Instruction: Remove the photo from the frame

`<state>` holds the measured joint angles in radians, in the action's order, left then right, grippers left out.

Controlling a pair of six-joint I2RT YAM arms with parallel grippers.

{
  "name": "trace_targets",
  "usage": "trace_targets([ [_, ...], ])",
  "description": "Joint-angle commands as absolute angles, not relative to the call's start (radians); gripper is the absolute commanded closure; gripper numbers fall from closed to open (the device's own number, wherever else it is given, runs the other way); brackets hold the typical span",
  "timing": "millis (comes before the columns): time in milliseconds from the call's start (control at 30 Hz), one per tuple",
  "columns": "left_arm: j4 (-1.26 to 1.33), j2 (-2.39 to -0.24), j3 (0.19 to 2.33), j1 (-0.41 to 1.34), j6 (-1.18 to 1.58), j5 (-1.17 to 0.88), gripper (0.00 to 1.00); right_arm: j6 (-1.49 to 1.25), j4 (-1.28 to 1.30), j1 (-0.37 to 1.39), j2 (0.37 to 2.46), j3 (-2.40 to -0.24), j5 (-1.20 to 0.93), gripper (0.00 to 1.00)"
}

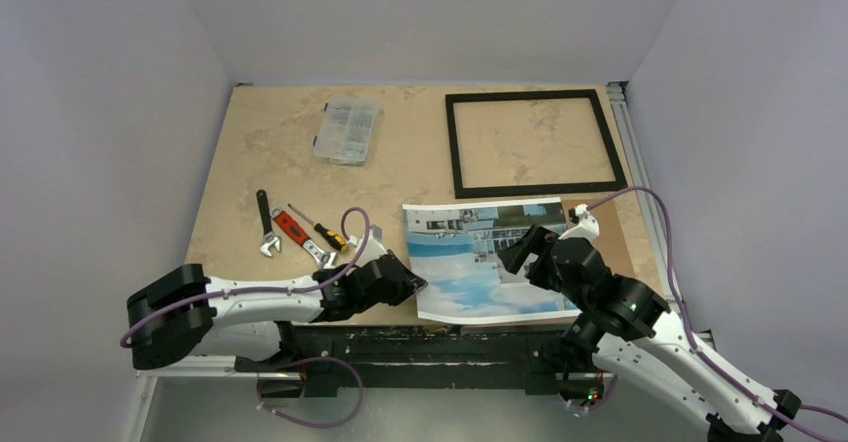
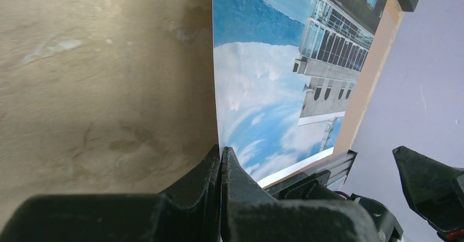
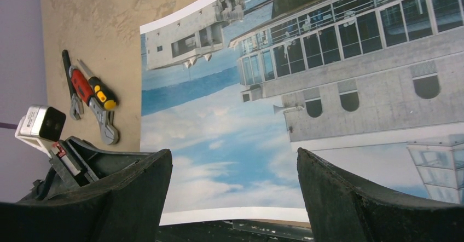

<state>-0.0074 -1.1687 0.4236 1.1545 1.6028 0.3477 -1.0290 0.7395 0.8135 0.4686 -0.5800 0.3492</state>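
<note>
Paper is what the photo looks like from above, thin, light and limp. It lies flat near the front edge of the table, out of the frame, which sits empty further back. The left gripper is at its near left corner and the right gripper hangs over its right half.

Left wrist view: the jaws are together, and the sheet's edge appears pinched in their seam, though the contact itself is hidden. A brown backing panel shows past the print.

Right wrist view: the jaws stand wide apart over the sky, holding nothing.

I judge it creases easily, so grip the white border.
</note>
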Motion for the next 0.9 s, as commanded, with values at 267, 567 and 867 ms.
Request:
trace_targets([
  [267, 0.223, -1.387, 0.564, 1.171, 1.526, 0.237, 1.0, -1.028, 0.731, 0.816, 0.453, -0.575, 0.36, 0.18],
  [567, 0.268, -1.513, 0.648, 1.176, 1.51, 0.18, 1.0, -1.03, 0.74, 0.817, 0.459, -0.58, 0.363, 0.18],
  [867, 0.302, -1.603, 0.71, 1.18, 1.451, 0.11, 1.0, -1.029, 0.749, 0.817, 0.461, -0.583, 0.369, 0.18],
])
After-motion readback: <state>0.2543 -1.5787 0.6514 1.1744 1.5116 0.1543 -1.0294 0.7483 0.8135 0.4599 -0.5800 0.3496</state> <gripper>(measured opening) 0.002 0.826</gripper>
